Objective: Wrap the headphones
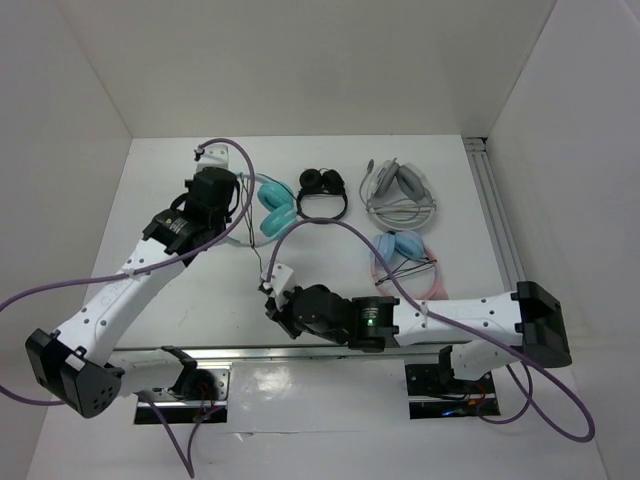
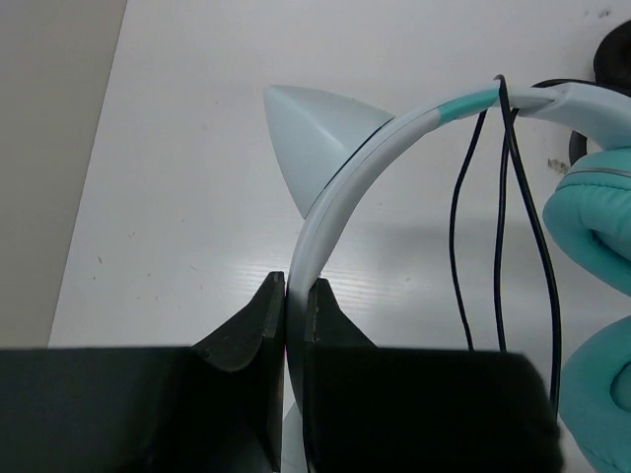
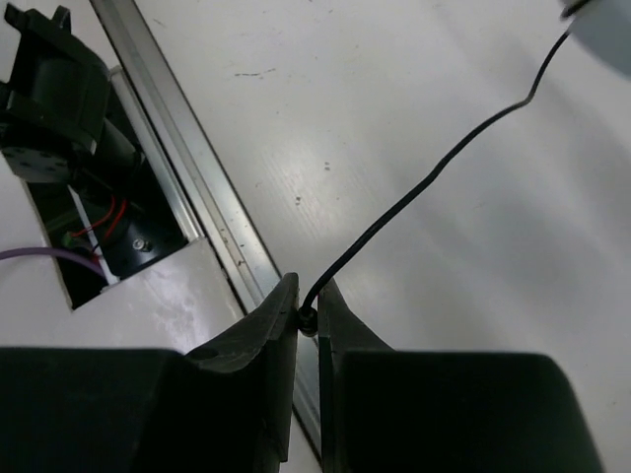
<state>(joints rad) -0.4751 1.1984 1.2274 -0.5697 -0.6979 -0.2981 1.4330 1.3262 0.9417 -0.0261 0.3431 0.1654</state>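
Observation:
The headphones (image 1: 274, 205) hang in the air over the back left of the table, with teal ear cups (image 2: 592, 217) and a pale headband (image 2: 340, 187) that carries a small pointed ear (image 2: 311, 128). My left gripper (image 2: 296, 291) is shut on the headband just below that ear. A thin black cable (image 2: 503, 217) is looped over the band in several strands. Another stretch of the cable (image 1: 262, 262) runs toward the near edge. My right gripper (image 3: 308, 296) is shut on the cable (image 3: 434, 163) near its end, well above the table beside the front rail.
A small black pair (image 1: 322, 185), a grey-white pair (image 1: 400, 190) and a pink-banded pair with light blue cups (image 1: 403, 255) lie to the right of the headphones. A metal rail (image 1: 495, 215) lines the right side. Another rail (image 3: 187, 168) runs along the near edge. White walls enclose the table.

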